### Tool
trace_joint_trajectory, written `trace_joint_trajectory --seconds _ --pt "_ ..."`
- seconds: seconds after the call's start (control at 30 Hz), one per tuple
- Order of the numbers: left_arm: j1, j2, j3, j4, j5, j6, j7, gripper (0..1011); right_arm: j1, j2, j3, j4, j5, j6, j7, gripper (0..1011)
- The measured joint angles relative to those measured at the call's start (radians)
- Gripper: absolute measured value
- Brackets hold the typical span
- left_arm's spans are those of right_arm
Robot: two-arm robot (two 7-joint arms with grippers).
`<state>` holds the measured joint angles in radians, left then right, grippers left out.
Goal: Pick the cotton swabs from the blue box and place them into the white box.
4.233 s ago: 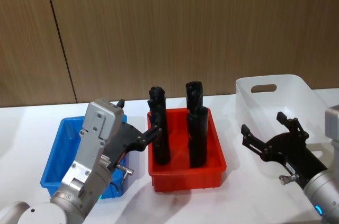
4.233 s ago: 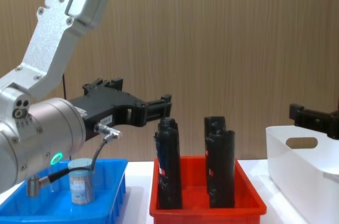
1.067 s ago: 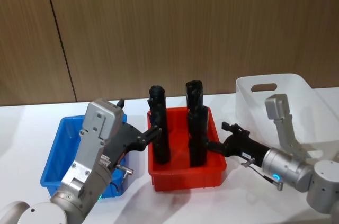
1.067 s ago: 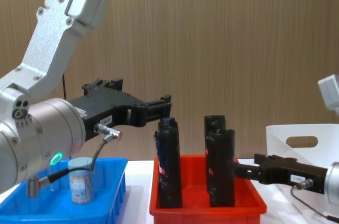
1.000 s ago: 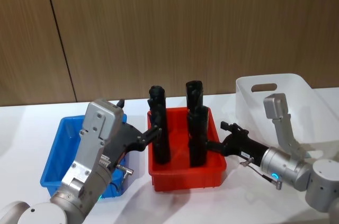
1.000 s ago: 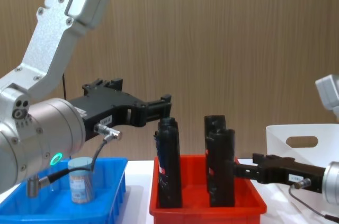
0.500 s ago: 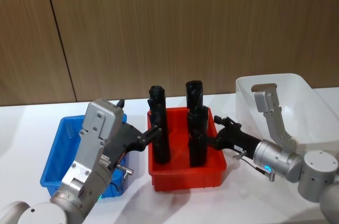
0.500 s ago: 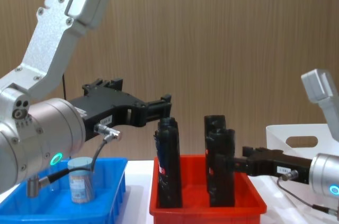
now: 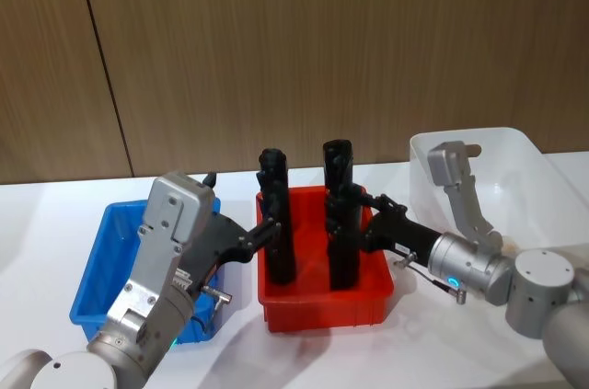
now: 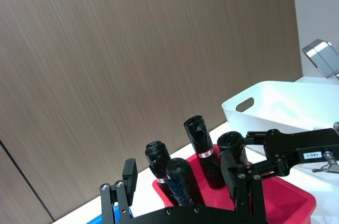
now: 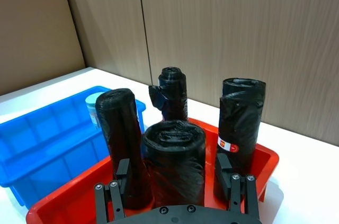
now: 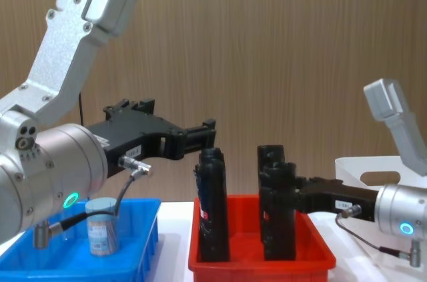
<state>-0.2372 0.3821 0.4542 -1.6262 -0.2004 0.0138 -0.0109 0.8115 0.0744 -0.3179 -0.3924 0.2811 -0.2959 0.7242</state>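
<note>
The cotton swabs (image 12: 103,227) tub appears light, rigid and slick, best gripped across its body; right gripper (image 11: 177,184) open around a black cylinder (image 11: 174,161), left gripper (image 10: 180,187) open.

Head high, chest low, red tray (image 9: 324,299) shared.

White desk (image 9: 37,223) carried three containers in a row: blue box (image 9: 97,265) toward left edge, red tray (image 9: 368,283) centre, white box (image 9: 538,187) toward right edge.
</note>
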Motion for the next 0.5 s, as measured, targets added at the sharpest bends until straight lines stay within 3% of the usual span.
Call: trace_joint_trajectory --seconds 0.27,0.5 --pt "0.000 0.000 0.000 0.000 0.000 0.000 0.000 1003 0.027 -0.014 -0.008 0.042 -0.004 -0.018 0.005 985" --pt "0.000 0.000 0.000 0.000 0.000 0.000 0.000 1003 0.051 -0.025 -0.014 0.083 -0.010 -0.037 0.008 827"
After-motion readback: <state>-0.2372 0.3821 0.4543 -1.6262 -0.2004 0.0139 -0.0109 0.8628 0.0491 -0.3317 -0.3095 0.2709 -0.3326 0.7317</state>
